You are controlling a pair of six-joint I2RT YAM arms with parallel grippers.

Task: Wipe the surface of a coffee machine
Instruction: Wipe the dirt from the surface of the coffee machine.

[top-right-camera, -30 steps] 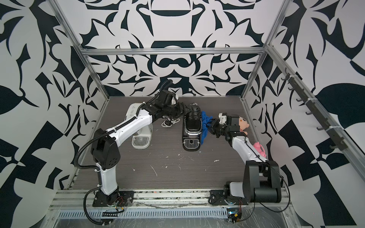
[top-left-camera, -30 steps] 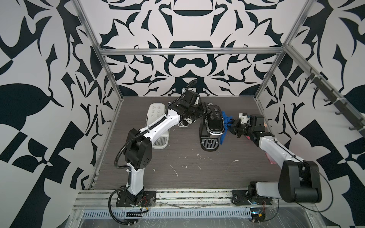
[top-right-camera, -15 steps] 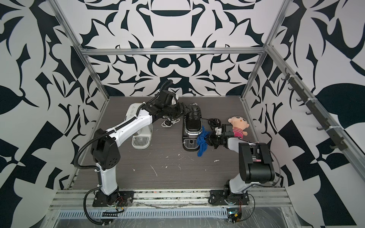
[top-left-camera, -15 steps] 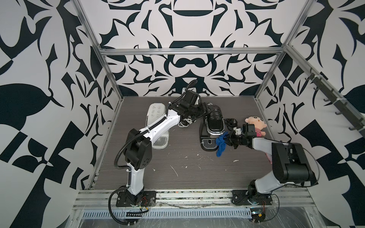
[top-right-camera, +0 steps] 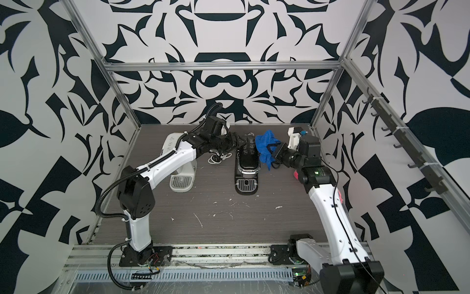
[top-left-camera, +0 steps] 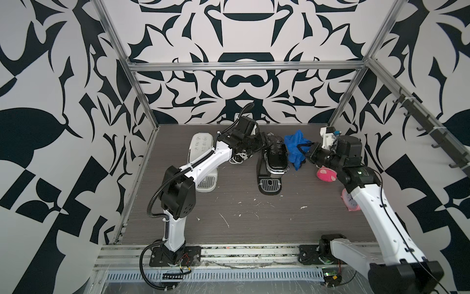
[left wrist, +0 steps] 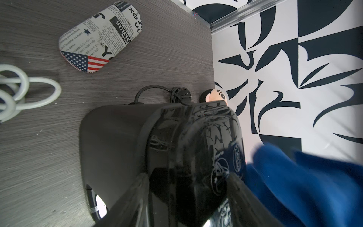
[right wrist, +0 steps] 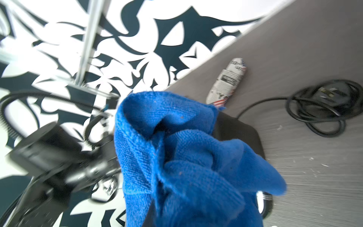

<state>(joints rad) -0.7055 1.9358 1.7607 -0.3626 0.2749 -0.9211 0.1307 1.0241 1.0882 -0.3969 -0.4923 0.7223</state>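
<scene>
Right hand (top-left-camera: pixel 304 149): closed tight on the blue cloth (top-left-camera: pixel 295 146), which bunches over my fingers and hangs down in folds. In the right wrist view the cloth (right wrist: pixel 176 157) fills the middle and hides my jaws.
Left hand (top-left-camera: pixel 262 143): jaws set wide, one finger (left wrist: pixel 127 202) on each flank of the black coffee machine (top-left-camera: pixel 276 159), clamped on its rear upper body.
Black coffee machine: upright on the surface (top-left-camera: pixel 279 229), toward the back, with its drip tray facing the front edge. Its glossy button top sits between my two hands.
Cloth and machine: I hold the cloth raised at the machine's right side, level with its top. I cannot tell whether it touches the shell.
White coffee machine (top-left-camera: pixel 200 147): left of the black one, partly under my left arm.
White cord (top-left-camera: pixel 237 159): coiled between the two machines.
Black cord (right wrist: pixel 322 110): coiled on the surface to the right of the black machine.
Printed case (left wrist: pixel 101 37): lying flat near the back wall.
Plush doll (top-left-camera: pixel 326 174): beneath my right arm, with only its pink part showing in a top view.
Pale specks (top-left-camera: pixel 225 220): scattered in front of the machines.
</scene>
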